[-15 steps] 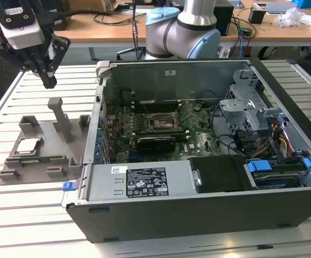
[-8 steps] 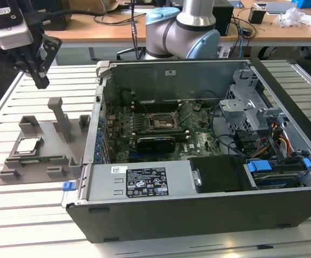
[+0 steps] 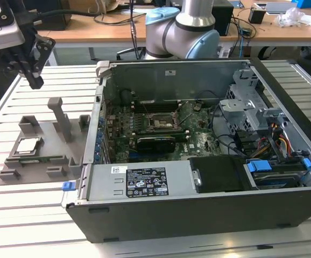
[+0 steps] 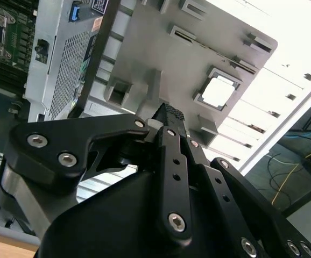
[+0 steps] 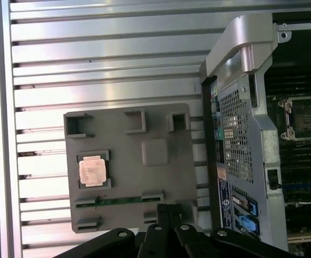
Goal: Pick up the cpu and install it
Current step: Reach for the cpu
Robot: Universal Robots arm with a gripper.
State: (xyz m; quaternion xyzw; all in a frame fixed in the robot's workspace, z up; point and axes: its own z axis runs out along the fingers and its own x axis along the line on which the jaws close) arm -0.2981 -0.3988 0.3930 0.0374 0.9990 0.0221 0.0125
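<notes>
We judge this the reach step: the hand, fingers together and empty, hangs above the grey fixture on the surface, well apart from the cpu, which lies untouched in the fixture's recess. Grasping it calls for parted fingers squared over the chip.

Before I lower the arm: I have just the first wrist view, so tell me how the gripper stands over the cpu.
Observer: In the exterior view the gripper hangs high above the table, well clear of the cpu, which lies flat in the fixture.
Operator: Then say what that plain grey square between the cpu and the case is.
Observer: In the exterior view it is an upright post, standing tall on the fixture.
</notes>
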